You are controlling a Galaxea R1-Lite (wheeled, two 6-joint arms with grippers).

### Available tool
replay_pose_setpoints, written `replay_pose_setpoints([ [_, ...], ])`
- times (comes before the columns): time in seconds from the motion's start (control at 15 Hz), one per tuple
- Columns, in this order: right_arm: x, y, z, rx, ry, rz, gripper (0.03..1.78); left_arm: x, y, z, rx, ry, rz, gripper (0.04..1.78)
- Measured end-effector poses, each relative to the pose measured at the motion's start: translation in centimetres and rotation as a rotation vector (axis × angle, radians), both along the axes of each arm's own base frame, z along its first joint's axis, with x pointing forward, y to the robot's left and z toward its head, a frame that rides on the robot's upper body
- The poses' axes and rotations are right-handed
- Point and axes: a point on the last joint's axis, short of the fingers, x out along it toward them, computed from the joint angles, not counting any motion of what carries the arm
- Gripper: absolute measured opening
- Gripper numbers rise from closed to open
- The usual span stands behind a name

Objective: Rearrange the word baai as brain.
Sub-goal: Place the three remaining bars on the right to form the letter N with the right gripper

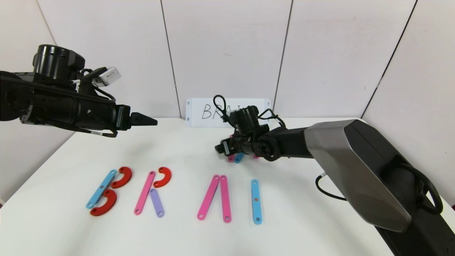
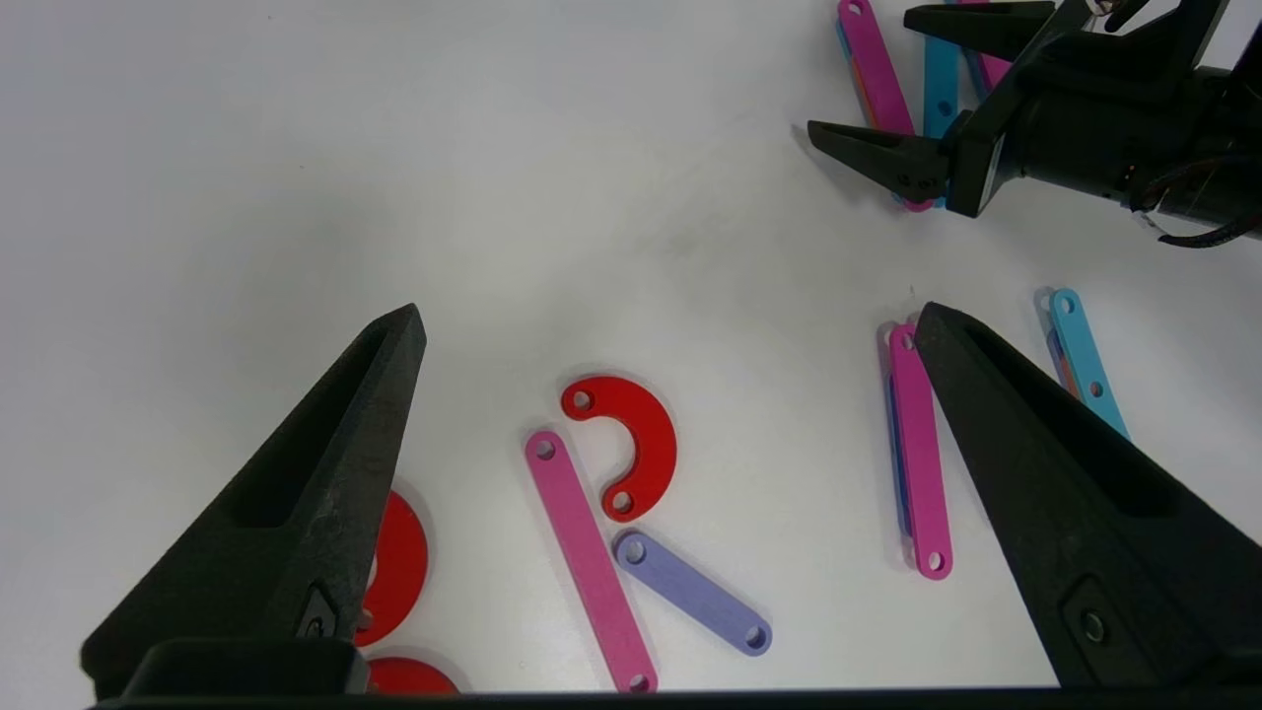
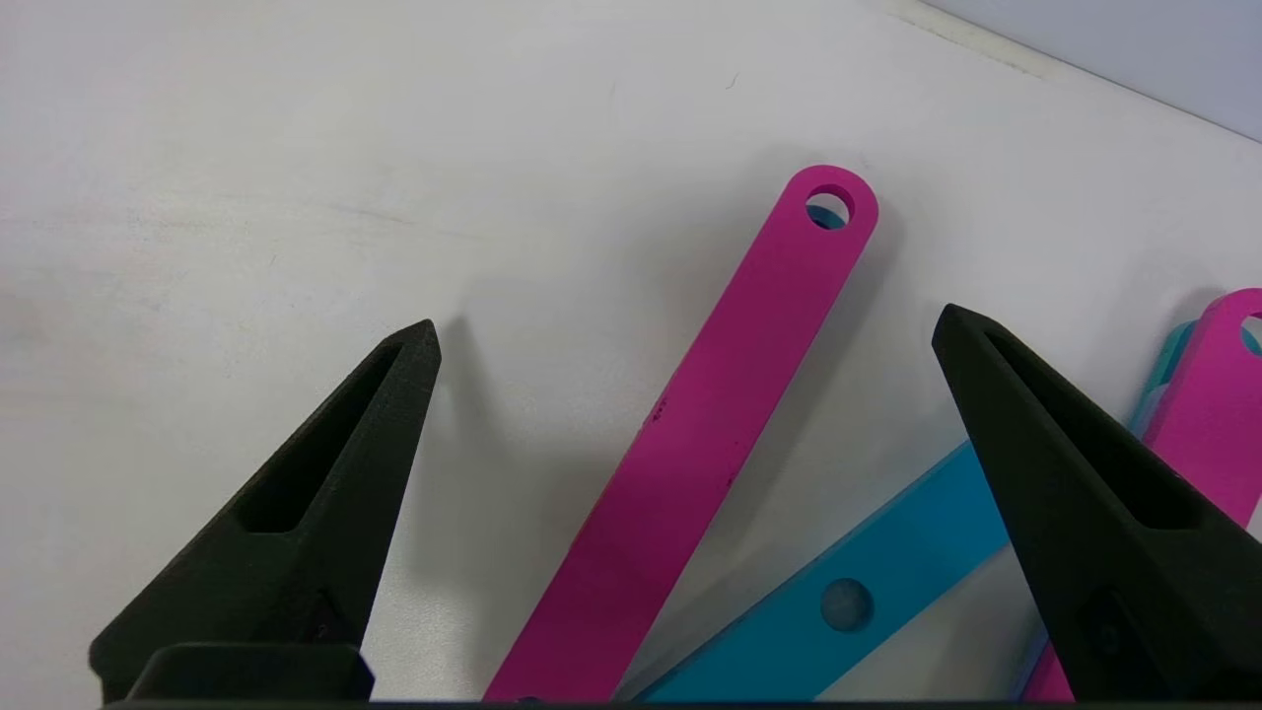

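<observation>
The row of flat plastic letters on the white table reads B [image 1: 106, 192], R [image 1: 153, 192], a two-bar A [image 1: 215, 199] with no crossbar, and a blue-bar I [image 1: 256, 201]. The R is a pink bar [image 2: 590, 562], a red half-ring [image 2: 641, 444] and a purple bar [image 2: 690, 594]. My right gripper [image 1: 217, 149] hovers open low over a loose pile of bars [image 1: 236, 157] behind the row. A pink bar [image 3: 710, 444] lies between its fingers, with a blue bar [image 3: 887, 582] beside it. My left gripper [image 1: 153, 122] hangs open high at the left, holding nothing.
A white card with BRAIN handwritten on it [image 1: 209, 112] leans on the back wall, partly hidden by the right wrist. A black cable [image 1: 328, 192] loops on the table by the right arm. Bare table [image 1: 320, 227] lies right of the I.
</observation>
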Motion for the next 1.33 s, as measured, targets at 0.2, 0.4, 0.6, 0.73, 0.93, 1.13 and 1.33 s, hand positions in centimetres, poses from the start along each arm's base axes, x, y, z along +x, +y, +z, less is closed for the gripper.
replay_pose_setpoints([
  [0.2, -0.1, 0.2, -0.2, -0.001, 0.002, 0.003, 1.74, 0.0, 0.0, 0.0, 0.0, -0.001, -0.001, 1.73],
  [0.4, -0.1, 0.2, -0.4, 0.0, 0.007, 0.002, 1.71, 0.0, 0.0, 0.0, 0.0, 0.0, 0.0, 1.73],
  [0.6, -0.1, 0.2, -0.5, 0.0, 0.01, 0.002, 1.48, 0.0, 0.0, -0.1, 0.0, 0.002, -0.001, 1.73],
  [0.73, 0.0, 0.2, -0.6, -0.001, 0.011, 0.002, 1.21, 0.0, 0.0, -0.1, 0.0, 0.003, -0.001, 1.73],
  [0.93, 0.0, 0.2, -0.5, 0.001, 0.011, 0.0, 0.65, 0.0, -0.1, -0.1, 0.0, 0.004, -0.003, 1.73],
  [1.13, 0.0, 0.1, -0.4, 0.006, 0.012, -0.004, 0.31, 0.1, -0.1, -0.1, -0.001, 0.005, -0.003, 1.73],
  [1.33, 0.1, -0.3, 0.5, 0.017, 0.0, -0.011, 0.3, 0.1, -0.1, -0.1, 0.0, 0.003, -0.001, 1.73],
])
